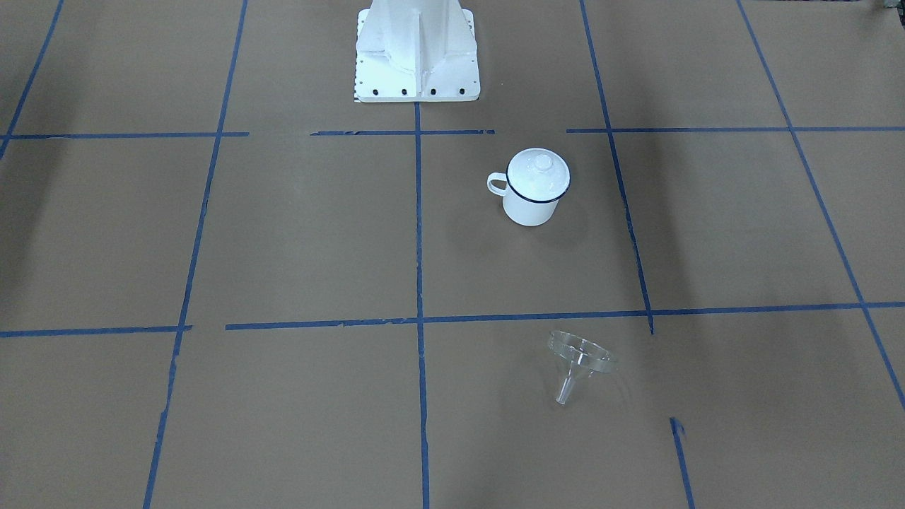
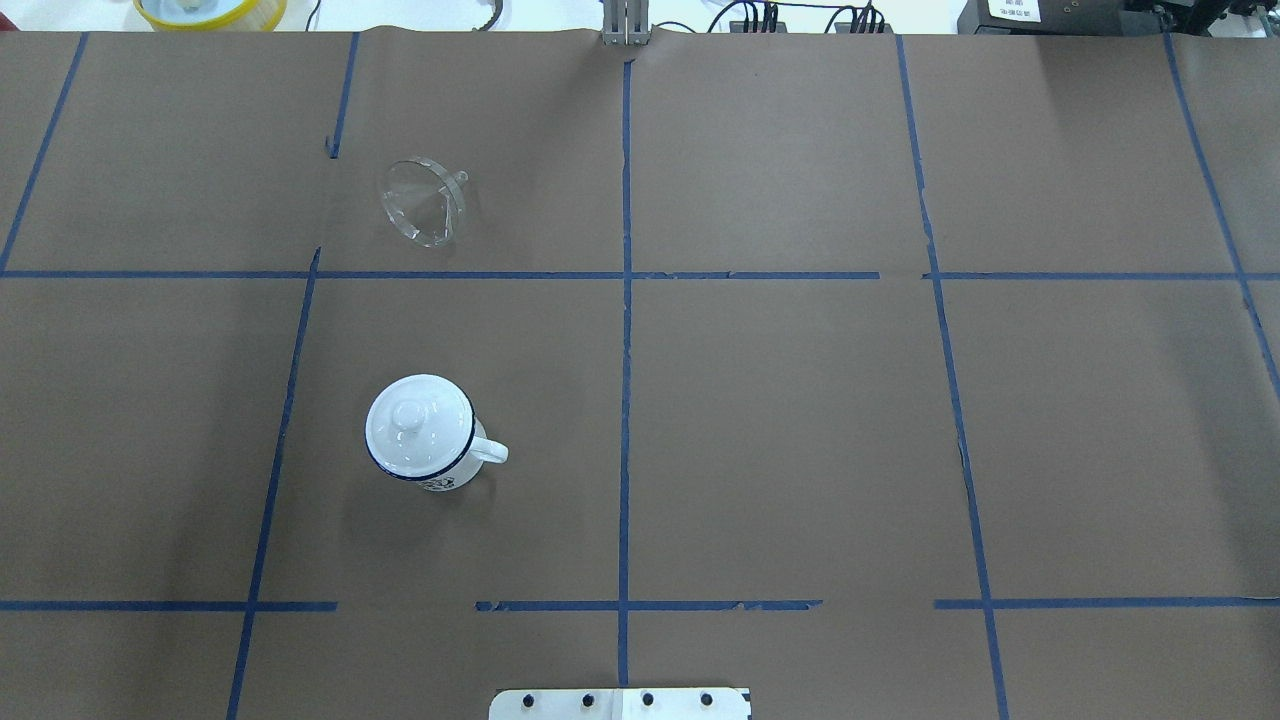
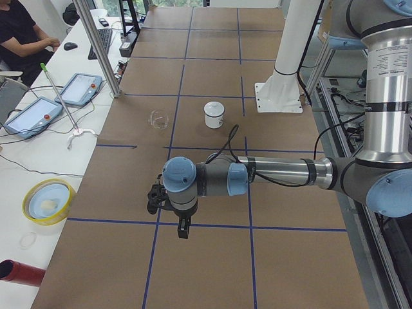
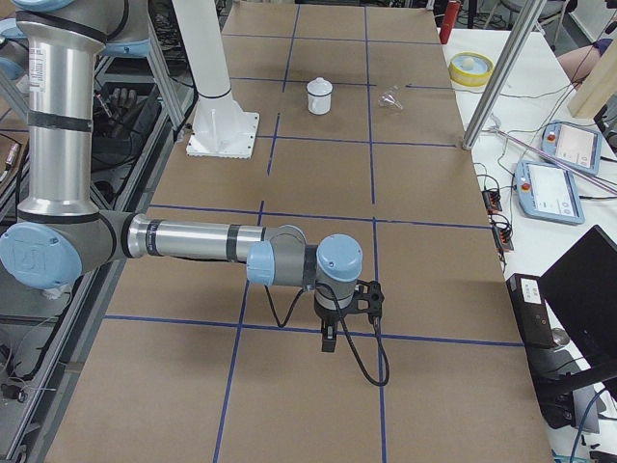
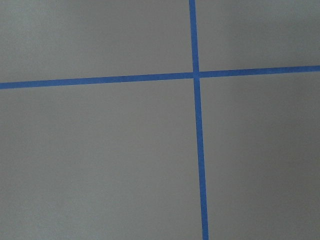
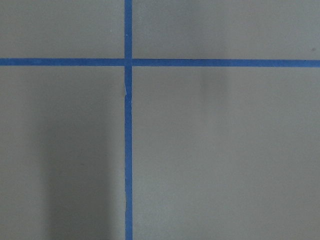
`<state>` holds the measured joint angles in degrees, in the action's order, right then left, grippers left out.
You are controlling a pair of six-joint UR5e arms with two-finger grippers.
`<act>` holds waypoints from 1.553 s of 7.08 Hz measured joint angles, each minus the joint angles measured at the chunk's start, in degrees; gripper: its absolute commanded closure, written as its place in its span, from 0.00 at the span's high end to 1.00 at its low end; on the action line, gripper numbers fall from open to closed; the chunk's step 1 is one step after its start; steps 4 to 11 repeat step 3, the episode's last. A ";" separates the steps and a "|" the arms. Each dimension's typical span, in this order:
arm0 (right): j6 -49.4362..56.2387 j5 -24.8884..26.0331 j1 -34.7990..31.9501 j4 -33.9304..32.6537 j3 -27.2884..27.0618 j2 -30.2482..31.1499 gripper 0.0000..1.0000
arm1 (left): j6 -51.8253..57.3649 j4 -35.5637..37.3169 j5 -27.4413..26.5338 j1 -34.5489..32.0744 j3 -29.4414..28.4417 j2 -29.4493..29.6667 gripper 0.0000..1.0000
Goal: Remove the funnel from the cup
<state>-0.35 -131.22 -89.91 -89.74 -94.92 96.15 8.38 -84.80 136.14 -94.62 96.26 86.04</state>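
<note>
The white enamel cup (image 1: 530,208) with a dark blue rim stands upright on the brown table, with a white domed lid (image 1: 539,172) on it. The cup also shows in the overhead view (image 2: 487,451). The clear funnel (image 1: 580,359) lies on its side on the table, apart from the cup, and also shows in the overhead view (image 2: 425,200). My left gripper (image 3: 183,229) shows only in the exterior left view, far from both. My right gripper (image 4: 329,340) shows only in the exterior right view. I cannot tell whether either is open or shut.
The white robot base (image 1: 417,56) stands at the table's robot side. A yellow bowl (image 3: 48,201), two teach pendants (image 3: 77,90) and a metal post (image 3: 100,48) are on the operators' side. A person sits at the far corner (image 3: 19,32).
</note>
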 measured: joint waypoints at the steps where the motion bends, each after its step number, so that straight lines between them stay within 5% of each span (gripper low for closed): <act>1: 0.00 0.00 0.00 0.00 0.00 0.00 1.00 | -0.16 0.40 0.02 0.01 -0.01 0.38 1.00; 11: 0.00 0.00 0.00 0.00 0.00 0.00 1.00 | -0.27 0.73 0.02 0.04 0.04 0.74 1.00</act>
